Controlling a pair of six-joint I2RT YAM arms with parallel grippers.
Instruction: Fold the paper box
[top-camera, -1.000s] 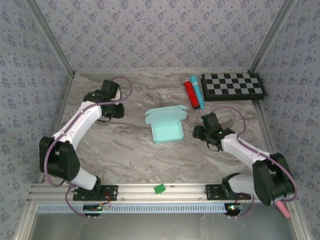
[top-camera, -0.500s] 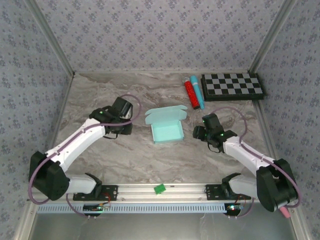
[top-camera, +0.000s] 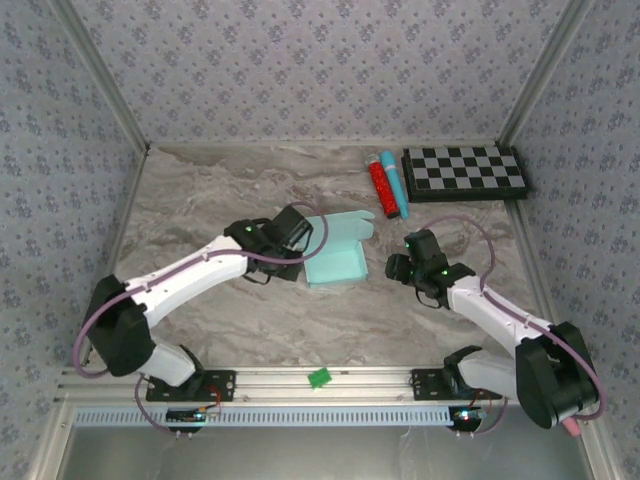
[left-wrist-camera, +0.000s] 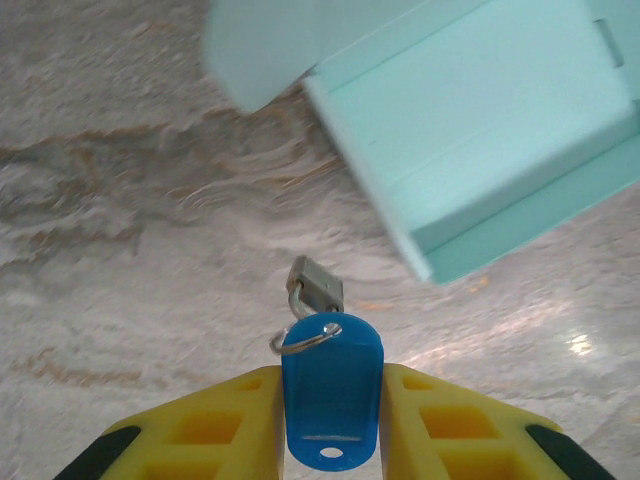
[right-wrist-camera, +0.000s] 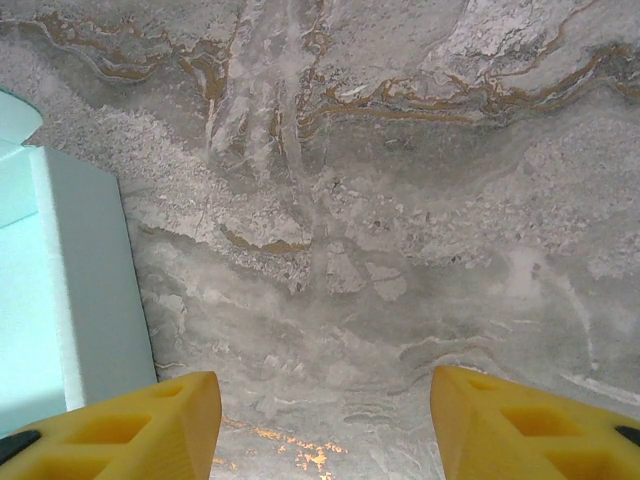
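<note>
Jaws of the left gripper (left-wrist-camera: 331, 385) clench a blue key tag (left-wrist-camera: 332, 405), the paper box (left-wrist-camera: 480, 130) near at one o'clock; the right gripper (right-wrist-camera: 325, 395) gapes empty, box at nine o'clock.

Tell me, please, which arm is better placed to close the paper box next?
Probably right: the right tool is open and empty beside the paper box, while the left tool grips a blue key tag.

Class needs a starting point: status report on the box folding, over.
Left pincer shut on blue plastic key tag. Right pincer open, empty. Pale aqua card box: walls up, lid open. Key tag occupies left grip.
</note>
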